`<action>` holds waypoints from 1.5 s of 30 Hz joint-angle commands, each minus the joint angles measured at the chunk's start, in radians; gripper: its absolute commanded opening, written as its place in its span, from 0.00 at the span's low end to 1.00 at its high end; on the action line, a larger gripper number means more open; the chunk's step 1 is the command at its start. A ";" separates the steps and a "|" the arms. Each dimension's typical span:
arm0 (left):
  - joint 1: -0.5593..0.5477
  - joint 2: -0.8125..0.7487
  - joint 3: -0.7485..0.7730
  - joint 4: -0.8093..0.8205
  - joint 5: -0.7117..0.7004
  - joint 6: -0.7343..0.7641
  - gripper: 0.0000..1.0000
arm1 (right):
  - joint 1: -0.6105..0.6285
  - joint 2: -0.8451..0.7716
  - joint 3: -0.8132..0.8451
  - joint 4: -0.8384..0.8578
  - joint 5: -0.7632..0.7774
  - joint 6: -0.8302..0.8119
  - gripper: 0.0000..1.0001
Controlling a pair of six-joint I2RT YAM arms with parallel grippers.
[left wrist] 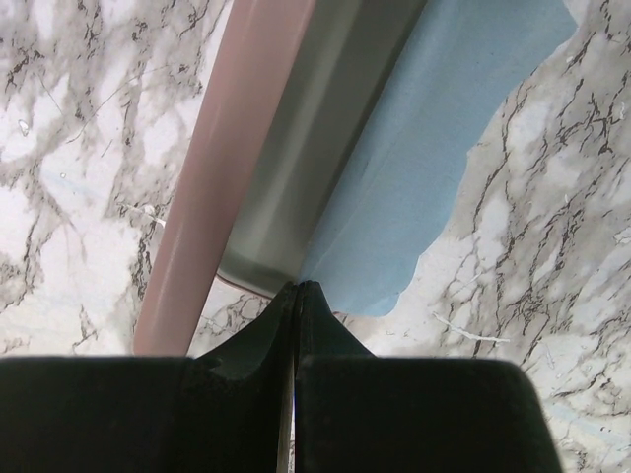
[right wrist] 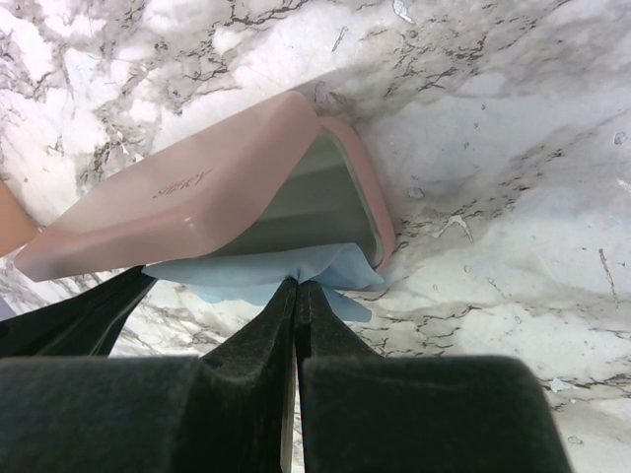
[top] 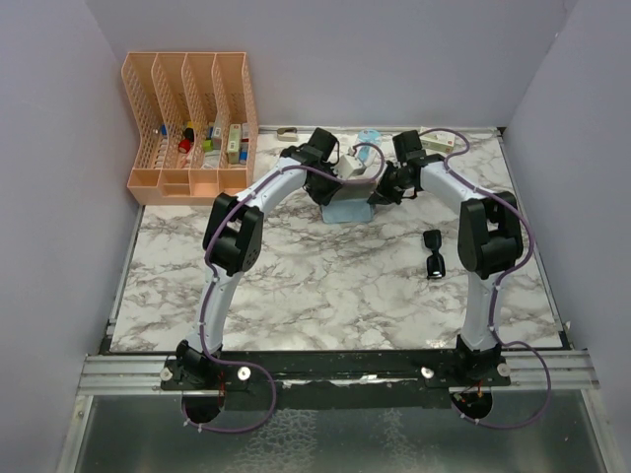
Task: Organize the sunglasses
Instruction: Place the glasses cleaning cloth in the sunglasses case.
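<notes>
Both arms meet at the far middle of the marble table [top: 296,286], where the pink case [right wrist: 168,197] lies open, probably being readied first. The right gripper [right wrist: 296,283] is fully closed, pinching a bunched edge of the light blue cloth [left wrist: 424,148] at the case mouth. The left gripper [left wrist: 296,288] is also closed, seemingly on 1 cloth corner beside the grey lining. The sunglasses [top: 432,254] lie folded and untouched, well apart, near the right arm.

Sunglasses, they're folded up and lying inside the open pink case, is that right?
Not quite. The sunglasses are folded, but they lie on the bare marble table beside the right arm, well apart from the open pink case. The top external view shows this.
</notes>
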 commanded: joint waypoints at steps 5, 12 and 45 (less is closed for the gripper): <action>-0.002 0.014 0.033 0.016 -0.081 -0.017 0.00 | -0.014 0.037 0.040 0.043 -0.004 0.024 0.01; -0.002 0.016 0.033 0.043 -0.103 -0.032 0.00 | -0.018 0.038 0.039 0.063 0.000 0.045 0.01; -0.010 0.028 0.014 0.081 -0.143 -0.043 0.00 | -0.038 0.092 0.076 0.080 0.005 0.042 0.01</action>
